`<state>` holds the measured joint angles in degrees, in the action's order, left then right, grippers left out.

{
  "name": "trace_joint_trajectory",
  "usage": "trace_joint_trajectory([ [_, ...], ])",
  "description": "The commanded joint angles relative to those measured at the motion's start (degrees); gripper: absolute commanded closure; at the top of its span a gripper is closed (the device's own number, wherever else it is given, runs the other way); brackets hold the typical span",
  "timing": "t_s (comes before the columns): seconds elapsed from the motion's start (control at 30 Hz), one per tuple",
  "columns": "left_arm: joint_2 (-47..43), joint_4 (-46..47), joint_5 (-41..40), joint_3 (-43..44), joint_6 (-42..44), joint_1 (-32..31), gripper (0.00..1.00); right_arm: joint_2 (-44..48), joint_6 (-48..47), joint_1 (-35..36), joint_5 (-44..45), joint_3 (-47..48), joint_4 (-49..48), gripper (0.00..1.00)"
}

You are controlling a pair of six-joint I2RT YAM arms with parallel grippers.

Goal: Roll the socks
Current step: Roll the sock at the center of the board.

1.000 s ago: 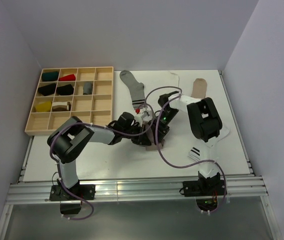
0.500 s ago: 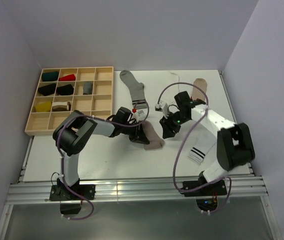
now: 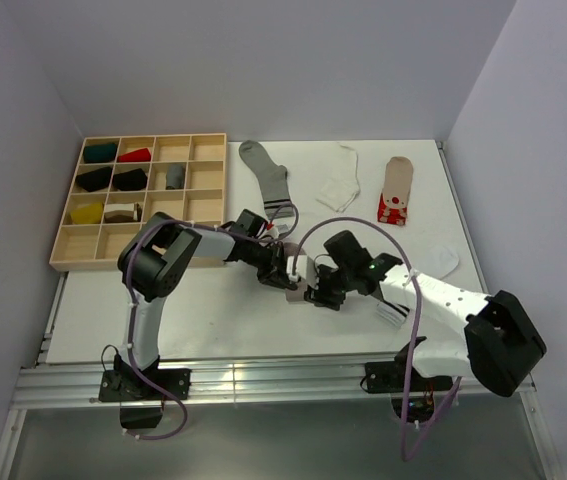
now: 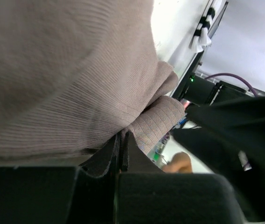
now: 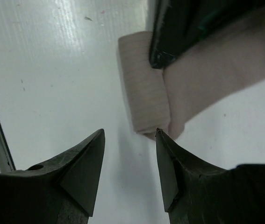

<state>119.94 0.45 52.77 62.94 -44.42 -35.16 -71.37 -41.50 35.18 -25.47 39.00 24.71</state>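
A plain taupe sock (image 3: 297, 291) lies partly rolled on the white table between both grippers. My left gripper (image 3: 285, 275) is shut on its fabric. In the left wrist view the taupe sock (image 4: 76, 70) fills the frame, and the left gripper (image 4: 124, 136) pinches a fold of it. My right gripper (image 3: 318, 292) stands open just right of the sock. In the right wrist view the right gripper (image 5: 128, 135) hovers over bare table, one fingertip (image 5: 159, 136) at the end of the rolled part (image 5: 144, 88).
At the back lie a grey sock with dark cuff stripes (image 3: 266, 175), a white sock (image 3: 340, 178) and a taupe sock with a red patterned end. Another white sock (image 3: 439, 260) lies right. A wooden divided tray (image 3: 225, 180) holding several rolled socks stands at the left.
The right arm has swung from the table's back right to the near right, keeping its open gripper near the taupe sock. The left gripper keeps its hold on the sock.
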Motion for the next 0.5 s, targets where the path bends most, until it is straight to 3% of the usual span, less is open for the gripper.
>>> trace_joint_trajectory([
  [0.0,3.01,-9.58,-1.71,0.87,3.55,0.09,1.0,1.94,-0.87,5.05,5.34,-1.65,-7.83,0.44],
  [0.2,4.6,-15.38,-1.97,3.42,6.89,0.35,1.0,0.98,-0.6,11.4,11.58,-3.32,-12.93,0.44],
  [0.47,4.78,-16.53,-1.1,4.39,7.95,0.88,1.0,-4.47,-1.04,16.59,16.77,-3.67,-15.04,0.48],
])
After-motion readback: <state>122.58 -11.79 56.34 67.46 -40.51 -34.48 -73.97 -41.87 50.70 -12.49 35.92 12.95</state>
